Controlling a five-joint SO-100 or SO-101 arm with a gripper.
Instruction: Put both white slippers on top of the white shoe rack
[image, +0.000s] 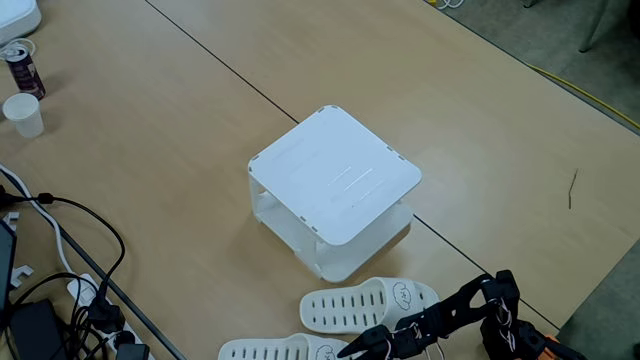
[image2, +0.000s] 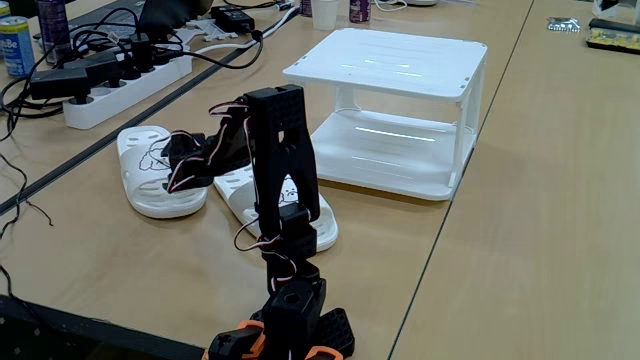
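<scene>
Both fixed views put the gripper (image: 362, 346) low over the two white slippers (image: 368, 304), which lie side by side just beside the white shoe rack (image: 335, 172) (bare-topped); whether its fingers grip anything, I cannot tell.

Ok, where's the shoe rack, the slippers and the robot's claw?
white shoe rack (image: 335, 175): a fixed view, middle of its flat top.
white slippers (image: 350, 305): a fixed view, slotted toe of the nearer slipper.
gripper (image: 358, 346): a fixed view, between the fingertips.
</scene>
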